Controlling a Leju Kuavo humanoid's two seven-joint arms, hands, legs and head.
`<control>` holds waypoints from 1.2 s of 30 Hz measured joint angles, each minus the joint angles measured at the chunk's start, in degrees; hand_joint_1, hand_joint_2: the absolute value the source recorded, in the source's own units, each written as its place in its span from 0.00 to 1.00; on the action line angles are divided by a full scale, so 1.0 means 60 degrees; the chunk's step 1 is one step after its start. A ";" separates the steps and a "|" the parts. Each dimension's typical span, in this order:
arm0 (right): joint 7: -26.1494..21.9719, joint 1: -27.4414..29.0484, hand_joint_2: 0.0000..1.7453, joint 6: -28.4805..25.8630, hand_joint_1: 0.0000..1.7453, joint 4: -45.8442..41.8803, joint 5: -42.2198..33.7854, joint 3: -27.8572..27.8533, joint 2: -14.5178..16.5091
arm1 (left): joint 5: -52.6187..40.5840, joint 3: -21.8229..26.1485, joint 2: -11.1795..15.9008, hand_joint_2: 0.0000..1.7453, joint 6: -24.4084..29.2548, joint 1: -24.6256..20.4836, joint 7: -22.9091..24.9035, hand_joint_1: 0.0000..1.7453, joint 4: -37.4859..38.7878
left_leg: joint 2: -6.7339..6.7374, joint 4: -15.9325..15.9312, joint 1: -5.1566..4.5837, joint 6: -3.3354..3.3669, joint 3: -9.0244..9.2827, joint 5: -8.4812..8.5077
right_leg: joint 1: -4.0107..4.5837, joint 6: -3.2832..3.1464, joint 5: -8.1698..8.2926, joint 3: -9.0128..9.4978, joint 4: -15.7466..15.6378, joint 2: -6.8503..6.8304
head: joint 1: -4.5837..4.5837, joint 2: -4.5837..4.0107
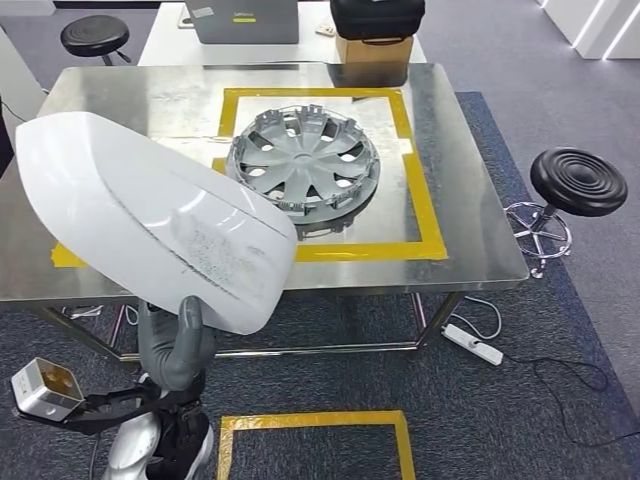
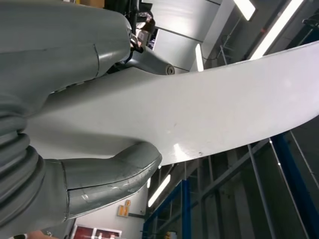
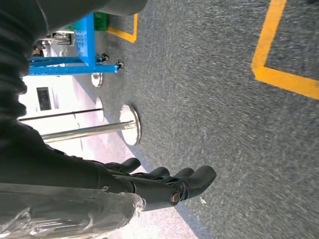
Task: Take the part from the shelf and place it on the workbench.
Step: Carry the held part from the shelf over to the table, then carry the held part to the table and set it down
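A large white curved panel part [image 1: 151, 215] is held up over the near left side of the steel workbench [image 1: 468, 200]. My left hand [image 1: 177, 345] grips its lower edge from underneath, thumb up against the panel. In the left wrist view the thumb [image 2: 112, 174] and the fingers [image 2: 64, 40] clamp the white part [image 2: 211, 107] between them. My right hand [image 3: 161, 184] hangs over the grey carpet, its dark fingers stretched out and holding nothing.
A grey wheel cover [image 1: 306, 165] lies inside a yellow taped square [image 1: 423, 195] on the bench. A black stool [image 1: 577, 185] stands right of the bench, another [image 1: 94, 37] at the back left. A power strip [image 1: 472, 343] lies on the floor. Yellow tape [image 1: 317, 425] marks the carpet.
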 joint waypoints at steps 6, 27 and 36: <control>0.0002 0.0035 1.00 0.0002 0.00 0.0000 -0.0021 -0.0001 -0.0001 | 0.0007 0.0007 -0.0006 1.00 0.0008 0.0023 0.0012 1.00 0.0002 | -0.0029 0.0003 0.0002 -0.0022 0.0277 -0.0211 | -0.0047 0.0061 0.0813 -0.0799 0.0291 -0.0012 | 0.0018 0.0000; -0.0032 0.0007 1.00 0.0077 0.00 0.0000 0.0030 0.0003 0.0015 | -0.0162 0.0042 0.0036 1.00 0.0106 -0.0010 0.0030 1.00 0.0003 | -0.0033 -0.0204 -0.0041 -0.0129 0.0563 -0.0524 | -0.0014 -0.0075 0.1384 -0.0205 -0.1026 0.0019 | -0.0075 0.0000; -0.0054 0.0038 1.00 0.0083 0.00 0.0000 0.0013 -0.0001 0.0015 | -0.0116 0.0158 0.0012 1.00 0.0147 0.0068 -0.0017 1.00 0.0004 | -0.0028 -0.0233 -0.0006 0.0009 0.1032 -0.0646 | -0.0111 0.0188 0.1101 -0.1447 0.0533 -0.0014 | 0.0002 0.0000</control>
